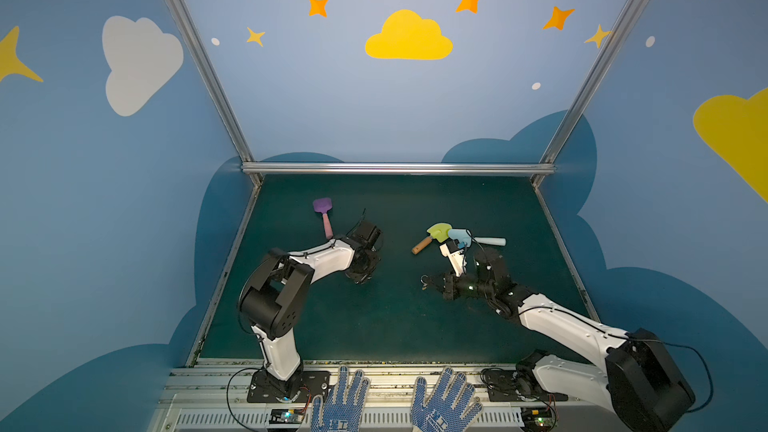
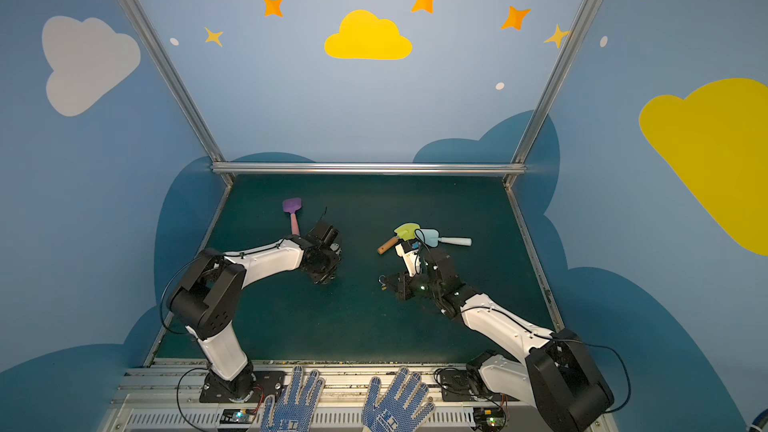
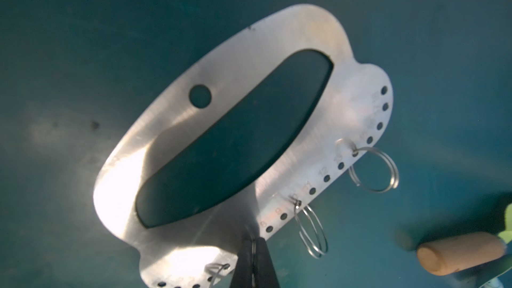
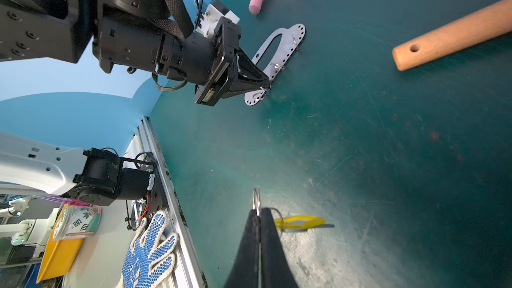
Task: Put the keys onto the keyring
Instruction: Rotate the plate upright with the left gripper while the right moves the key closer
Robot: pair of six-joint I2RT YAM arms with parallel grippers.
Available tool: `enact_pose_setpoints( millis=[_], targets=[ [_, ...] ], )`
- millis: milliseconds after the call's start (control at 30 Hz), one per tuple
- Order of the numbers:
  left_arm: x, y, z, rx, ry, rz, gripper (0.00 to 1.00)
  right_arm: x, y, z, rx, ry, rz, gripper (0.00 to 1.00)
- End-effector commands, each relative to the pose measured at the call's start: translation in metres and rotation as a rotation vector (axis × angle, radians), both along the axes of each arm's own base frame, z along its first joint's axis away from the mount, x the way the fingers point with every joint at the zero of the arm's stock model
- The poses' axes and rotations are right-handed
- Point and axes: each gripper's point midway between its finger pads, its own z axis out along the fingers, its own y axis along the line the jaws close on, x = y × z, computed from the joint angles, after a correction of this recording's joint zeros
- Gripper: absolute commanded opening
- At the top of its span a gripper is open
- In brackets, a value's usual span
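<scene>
In the left wrist view the keyring (image 3: 249,51) is a flat silver oval plate with an oblong cut-out, a row of edge holes and little wire rings. It is lifted at a tilt over the green mat. My left gripper (image 3: 253,243) is shut on its holed edge. The right wrist view shows the same plate (image 4: 279,48) at the left gripper (image 4: 267,84). My right gripper (image 4: 258,210) is shut on the small ring of the keys (image 4: 299,221), whose yellow head hangs beside the fingers. In both top views the keys (image 1: 424,282) (image 2: 381,281) sit at the right gripper's tip, well apart from the left gripper (image 1: 360,280).
A purple spatula with a pink handle (image 1: 323,211) lies behind the left arm. A yellow-green toy shovel with an orange handle (image 1: 432,236) and a light blue one with a white handle (image 1: 473,238) lie behind the right gripper. Blue dotted gloves (image 1: 340,401) rest on the front rail.
</scene>
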Motion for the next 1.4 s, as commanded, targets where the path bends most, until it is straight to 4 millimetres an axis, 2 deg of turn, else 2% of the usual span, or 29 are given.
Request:
enact_pose_setpoints(
  millis=[0,200,367,467,600,767,900,1000,1367],
  targets=[
    [-0.003,-0.003,0.017,-0.014,0.02,-0.038,0.04,0.002,0.002,0.003,0.018,-0.01,0.003,0.0],
    [0.011,-0.028,0.047,-0.133,-0.04,-0.068,0.04,0.004,0.003,0.013,0.007,-0.04,0.009,0.0],
    [0.015,-0.051,0.06,-0.26,-0.06,-0.065,0.04,0.01,0.008,0.029,0.023,-0.07,0.019,0.0],
    [0.017,-0.058,0.064,-0.311,-0.089,-0.054,0.04,0.013,0.012,0.038,0.058,-0.072,0.017,0.0],
    [0.014,-0.063,0.06,-0.381,-0.109,-0.032,0.04,0.019,0.018,0.038,0.093,-0.061,-0.002,0.0],
    [0.01,-0.07,0.057,-0.442,-0.136,-0.044,0.04,0.033,0.029,0.016,0.109,-0.013,-0.026,0.0],
    [0.004,-0.059,0.05,-0.334,-0.123,-0.077,0.04,0.039,0.039,0.005,0.117,0.028,-0.015,0.0],
    [-0.001,-0.043,0.037,-0.203,-0.105,-0.099,0.04,0.04,0.041,0.0,0.115,0.039,-0.015,0.0],
    [-0.011,-0.046,-0.003,-0.152,0.006,-0.141,0.05,0.037,0.037,-0.006,0.091,0.05,-0.027,0.0]
  ],
)
